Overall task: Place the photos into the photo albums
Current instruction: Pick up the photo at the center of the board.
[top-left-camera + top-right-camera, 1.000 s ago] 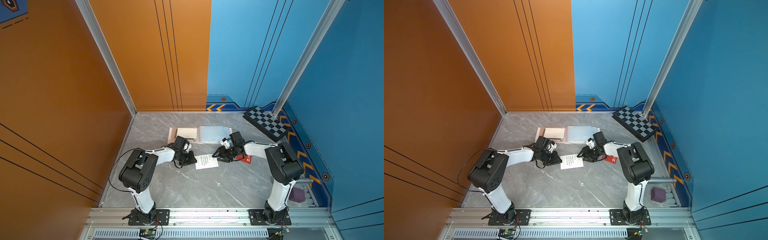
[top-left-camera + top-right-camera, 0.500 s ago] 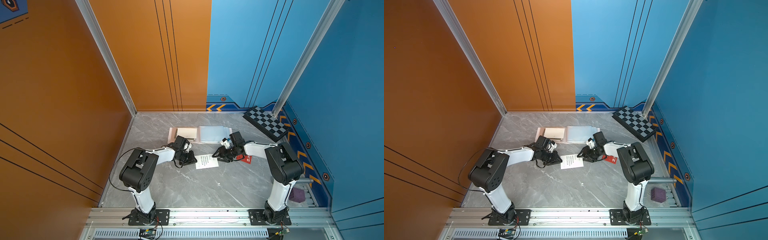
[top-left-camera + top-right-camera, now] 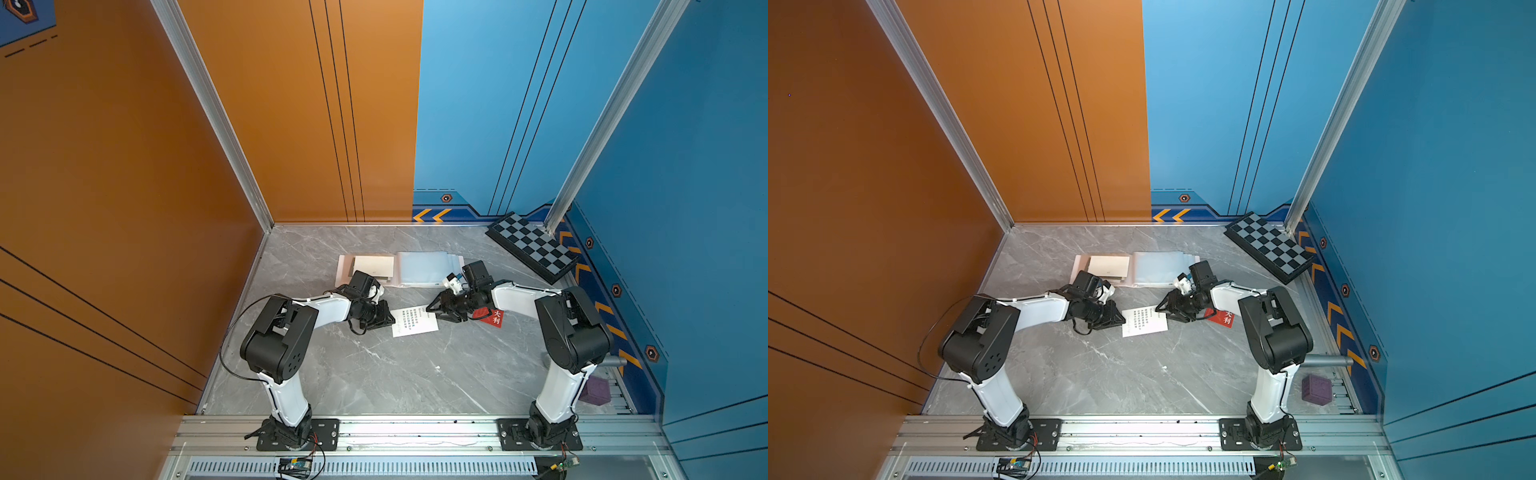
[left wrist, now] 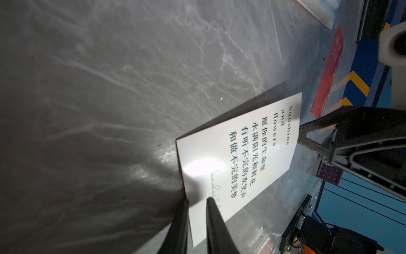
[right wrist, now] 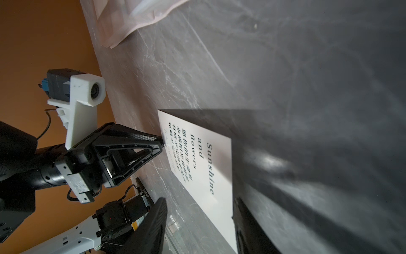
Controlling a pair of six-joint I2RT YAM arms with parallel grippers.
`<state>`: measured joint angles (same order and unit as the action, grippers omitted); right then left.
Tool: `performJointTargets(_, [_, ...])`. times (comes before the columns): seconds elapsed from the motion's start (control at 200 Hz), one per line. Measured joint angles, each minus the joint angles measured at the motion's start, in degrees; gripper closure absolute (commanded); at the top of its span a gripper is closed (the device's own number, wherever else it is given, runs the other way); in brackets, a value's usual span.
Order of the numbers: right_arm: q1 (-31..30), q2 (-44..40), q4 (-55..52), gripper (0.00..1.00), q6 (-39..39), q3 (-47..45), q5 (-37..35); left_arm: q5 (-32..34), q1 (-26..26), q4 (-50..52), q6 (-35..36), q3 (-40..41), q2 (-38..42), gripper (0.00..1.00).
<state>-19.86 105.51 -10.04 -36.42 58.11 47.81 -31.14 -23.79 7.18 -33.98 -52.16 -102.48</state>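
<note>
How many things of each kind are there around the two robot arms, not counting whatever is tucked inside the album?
white card: 1
red card: 1
album: 1
checkered board: 1
purple block: 1
Total: 5

A black-and-grey checkered board (image 3: pixel 533 248) lies in the far corner, a purple cube (image 3: pixel 1316 389) well apart.
</note>
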Motion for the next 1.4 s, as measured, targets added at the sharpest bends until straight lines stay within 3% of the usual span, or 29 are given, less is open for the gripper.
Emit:
performJointTargets(0.5, [-0.7,-2.6,-0.5,0.61,1.1,2.5,8.8,-2.2,0.2,-3.2,-0.2,-0.2,-1.5,0.82])
performJointTargets(0.681, [-0.4,-2.6,-2.3,0.74,2.8,2.7,9.0,-2.3,0.4,-3.2,-0.4,-0.2,-1.5,0.82])
performJointTargets(0.796, [0.0,-2.6,-3.9,0.91,4.3,3.1,8.9,-2.4,0.5,-3.2,-0.4,-0.2,-1.5,0.82])
performJointTargets(0.931, [0.2,-2.6,-5.1,1.00,5.2,3.8,8.8,-2.4,0.7,-3.2,-0.4,-0.2,-1.5,0.82])
performJointTargets(1.401, [0.6,-2.6,-7.3,1.00,5.6,7.0,8.0,-2.2,3.5,-2.2,-0.3,-0.2,-1.0,0.82])
